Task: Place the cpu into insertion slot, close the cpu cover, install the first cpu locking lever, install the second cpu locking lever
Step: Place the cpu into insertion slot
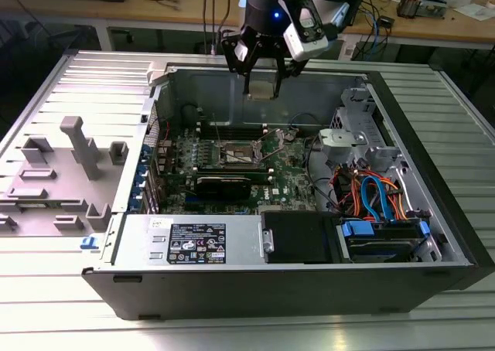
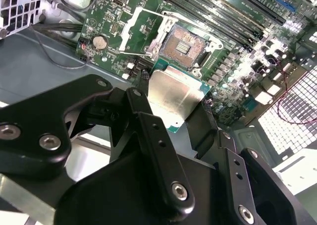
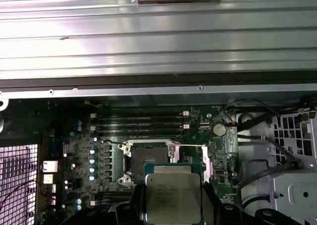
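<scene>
A ribbed metal table (image 1: 46,304) is carrying an open computer case (image 1: 232,289), with wooden benches (image 1: 178,3) running behind it. I am hanging my gripper (image 1: 262,79) above the slot (image 1: 240,156), well clear of it. My fingers (image 2: 143,111) are clamping the cpu (image 1: 261,90) by two opposite edges, one finger on each side. In both wrist views the cpu (image 2: 171,98) (image 3: 173,197) is sitting flat between them with its dull silver top showing and its green edge peeking out, and it is touching nothing but my fingers.

Below it, the slot (image 2: 184,45) (image 3: 148,160) is lying bare on the green board (image 1: 294,173), its dark centre exposed. The cover (image 2: 141,29) is standing swung open just beside the slot, hinged at one edge, with its square window facing away from the contacts. A round coin battery (image 2: 100,41) is sitting beyond the cover. On the slot's other side, long black memory slots (image 2: 218,12) are running in parallel rows.
</scene>
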Tool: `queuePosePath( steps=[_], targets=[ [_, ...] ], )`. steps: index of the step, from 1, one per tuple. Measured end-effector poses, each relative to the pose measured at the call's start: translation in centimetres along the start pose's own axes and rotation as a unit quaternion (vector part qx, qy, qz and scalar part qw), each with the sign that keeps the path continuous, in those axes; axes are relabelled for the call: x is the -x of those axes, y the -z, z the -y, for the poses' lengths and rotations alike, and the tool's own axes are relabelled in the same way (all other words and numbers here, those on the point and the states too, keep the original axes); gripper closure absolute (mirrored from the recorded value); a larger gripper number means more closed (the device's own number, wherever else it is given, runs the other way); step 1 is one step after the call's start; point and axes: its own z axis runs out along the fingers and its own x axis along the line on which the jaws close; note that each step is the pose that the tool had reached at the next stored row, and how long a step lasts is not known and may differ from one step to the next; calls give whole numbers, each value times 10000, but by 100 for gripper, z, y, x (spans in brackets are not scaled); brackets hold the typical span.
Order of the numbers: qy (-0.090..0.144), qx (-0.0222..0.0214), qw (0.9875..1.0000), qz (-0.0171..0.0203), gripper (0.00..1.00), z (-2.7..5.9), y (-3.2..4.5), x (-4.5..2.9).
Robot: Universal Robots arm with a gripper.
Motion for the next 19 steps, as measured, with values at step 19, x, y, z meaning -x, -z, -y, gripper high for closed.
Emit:
queuePosePath(
  steps=[19],
  targets=[
    [-339,-1,9994,30,45,13,-19,1]
  ],
)
